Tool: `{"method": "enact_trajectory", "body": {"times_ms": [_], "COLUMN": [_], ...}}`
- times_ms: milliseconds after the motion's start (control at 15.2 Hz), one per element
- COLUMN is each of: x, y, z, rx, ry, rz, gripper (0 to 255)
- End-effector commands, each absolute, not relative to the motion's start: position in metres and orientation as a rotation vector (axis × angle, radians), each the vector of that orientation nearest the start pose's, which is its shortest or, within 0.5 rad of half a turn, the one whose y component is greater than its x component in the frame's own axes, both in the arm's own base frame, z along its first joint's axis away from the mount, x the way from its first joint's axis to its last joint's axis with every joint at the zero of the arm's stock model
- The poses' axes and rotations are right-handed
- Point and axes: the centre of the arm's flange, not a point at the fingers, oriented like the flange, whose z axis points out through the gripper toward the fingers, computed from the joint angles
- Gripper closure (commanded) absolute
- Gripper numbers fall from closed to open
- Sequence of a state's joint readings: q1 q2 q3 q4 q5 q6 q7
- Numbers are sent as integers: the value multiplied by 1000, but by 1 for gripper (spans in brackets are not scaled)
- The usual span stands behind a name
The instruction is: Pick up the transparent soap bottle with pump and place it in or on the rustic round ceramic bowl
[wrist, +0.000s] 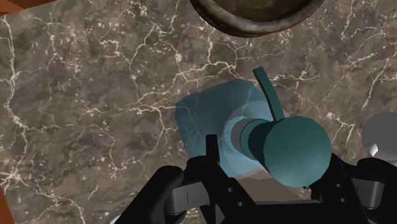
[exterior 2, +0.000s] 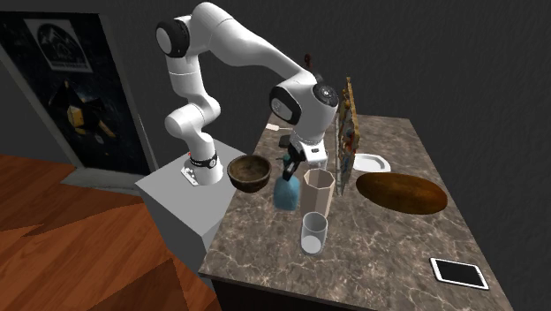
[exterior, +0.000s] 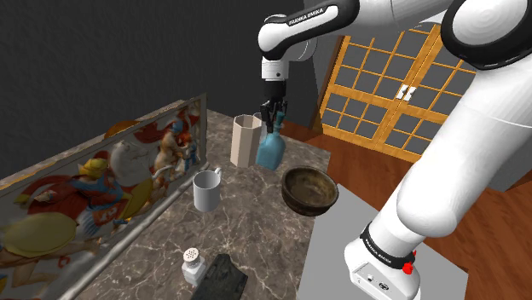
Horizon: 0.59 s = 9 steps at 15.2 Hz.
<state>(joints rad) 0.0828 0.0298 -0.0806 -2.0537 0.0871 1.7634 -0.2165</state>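
Note:
A translucent blue soap bottle (exterior: 271, 152) (exterior 2: 284, 190) (wrist: 207, 118) with a teal pump head (wrist: 296, 151) stands upright, its base at or just above the marble counter. My gripper (exterior: 274, 118) (exterior 2: 289, 162) (wrist: 272, 156) comes down from above and is shut on the bottle's pump neck; one black finger (wrist: 210, 147) presses the collar, and the pump head hides the other. The rustic dark brown round bowl (exterior: 309, 189) (exterior 2: 250, 172) (wrist: 254, 16) sits empty a short way off, near the counter's edge by the stand.
A beige faceted cup (exterior: 245, 141) (exterior 2: 318, 190) stands right beside the bottle. Around it are a grey mug (exterior: 206, 189), a clear glass (exterior 2: 313, 231), a shaker (exterior: 193, 264), an oval wooden platter (exterior 2: 400, 192) and a tablet (exterior 2: 459, 271). A painting (exterior: 94, 196) leans along the back.

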Motion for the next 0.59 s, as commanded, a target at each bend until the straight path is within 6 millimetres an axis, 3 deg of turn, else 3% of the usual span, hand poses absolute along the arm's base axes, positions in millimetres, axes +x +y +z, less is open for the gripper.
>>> {"method": "enact_trajectory", "body": {"times_ms": [0,528], "x": [517,517], "y": [9,9], "z": [412,455], "rx": [-2979,-2979], "ry": [-281,-281], "rz": [467,467], "gripper": [255,255]}}
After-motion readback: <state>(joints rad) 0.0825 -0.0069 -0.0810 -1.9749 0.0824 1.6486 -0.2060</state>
